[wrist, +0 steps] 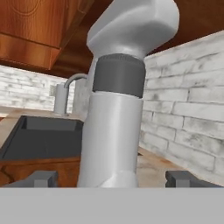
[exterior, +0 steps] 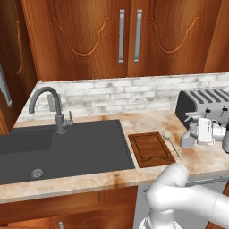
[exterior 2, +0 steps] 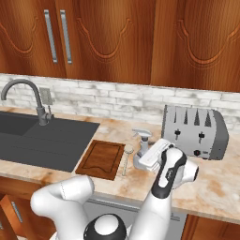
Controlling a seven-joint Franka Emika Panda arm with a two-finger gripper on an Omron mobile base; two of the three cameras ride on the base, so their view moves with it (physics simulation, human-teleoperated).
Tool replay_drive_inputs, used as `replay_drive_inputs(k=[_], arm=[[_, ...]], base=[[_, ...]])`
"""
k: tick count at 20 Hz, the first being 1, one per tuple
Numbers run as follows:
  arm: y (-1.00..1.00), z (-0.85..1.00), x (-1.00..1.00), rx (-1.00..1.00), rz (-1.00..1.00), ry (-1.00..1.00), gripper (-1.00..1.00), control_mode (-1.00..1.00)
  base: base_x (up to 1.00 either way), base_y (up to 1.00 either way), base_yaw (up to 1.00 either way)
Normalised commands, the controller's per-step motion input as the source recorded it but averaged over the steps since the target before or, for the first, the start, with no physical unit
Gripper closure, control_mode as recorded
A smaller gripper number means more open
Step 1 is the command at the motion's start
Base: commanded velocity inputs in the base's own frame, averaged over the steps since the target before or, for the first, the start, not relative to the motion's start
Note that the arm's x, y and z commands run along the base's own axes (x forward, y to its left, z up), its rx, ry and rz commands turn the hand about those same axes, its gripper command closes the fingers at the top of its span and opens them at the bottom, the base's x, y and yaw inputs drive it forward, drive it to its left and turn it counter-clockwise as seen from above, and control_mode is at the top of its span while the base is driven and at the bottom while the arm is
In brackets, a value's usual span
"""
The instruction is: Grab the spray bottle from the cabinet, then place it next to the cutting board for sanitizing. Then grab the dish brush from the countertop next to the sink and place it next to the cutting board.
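Two dark fingertips [wrist: 43,178] of the tool [exterior: 197,134] stand well apart on either side of the spray bottle [exterior: 189,134], whose grey body fills the gap between them in the hand view; the jaws look spread around it rather than pinching, though contact at the pads cannot be made out. The bottle stands upright on the bench [exterior: 89,181], toward the right of the front half, just in front of the toaster [exterior: 203,107]. The dish brush [exterior: 170,142] lies just to its left, and beyond that, almost touching the brush, the cutting board [exterior: 150,149] beside the right rim of the sink [exterior: 67,150]. Both items already rest next to the board, so the task seems at its last step: setting down or letting go. The next move probably calls for backing the tool straight away from the bottle without tipping it. No brand, label or writing is readable anywhere.
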Motion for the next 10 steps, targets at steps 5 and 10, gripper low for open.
replay_drive_inputs(k=[5,10], arm=[[-0.19,-0.02,0.02,0.00,0.00,-0.01,-1.00,-1.00],[-0.49,-0.01,-0.02,0.03,0.00,-0.01,-1.00,-1.00]], base=[[0.00,0.00,0.00],[0.00,0.00,0.00]])
